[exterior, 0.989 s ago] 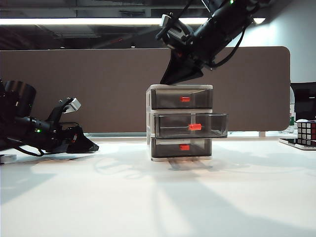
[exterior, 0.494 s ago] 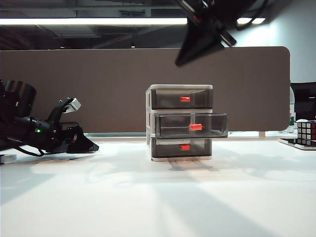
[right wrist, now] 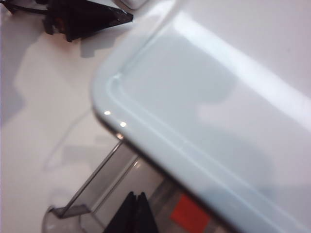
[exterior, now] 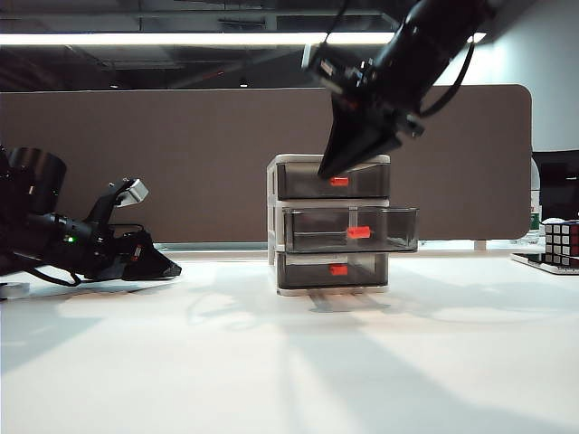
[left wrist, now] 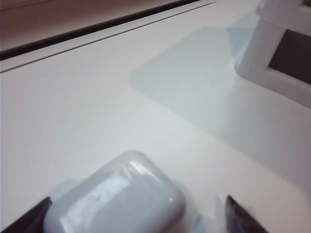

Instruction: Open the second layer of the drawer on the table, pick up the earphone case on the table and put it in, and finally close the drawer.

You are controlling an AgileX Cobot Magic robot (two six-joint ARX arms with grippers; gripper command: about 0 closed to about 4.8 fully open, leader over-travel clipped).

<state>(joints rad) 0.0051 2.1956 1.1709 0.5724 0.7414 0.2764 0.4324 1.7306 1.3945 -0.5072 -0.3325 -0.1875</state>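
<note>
So the small white-framed three-tier drawer unit sits mid-bench on the wide white bench, and its middle smoky-grey translucent drawer with the red-orange tab is already pulled out.

The little glossy white pebble-shaped earphone case isn't in it yet. It's lying on the bench over on the left, right between the fingertips of the left hand, which is spread wide with one dark tip on either side and no squeeze on it yet.

The right hand is up at the front of the unit's top edge, above the open drawer, with its tips pressed together and nothing in them.

My take on the case: light, rigid and really slick with those rounded edges, so it'll probably want to squirt out of a pinch. I'd clamp across the flat long sides, around the middle, not the curved ends. No real fragility worry.
</note>
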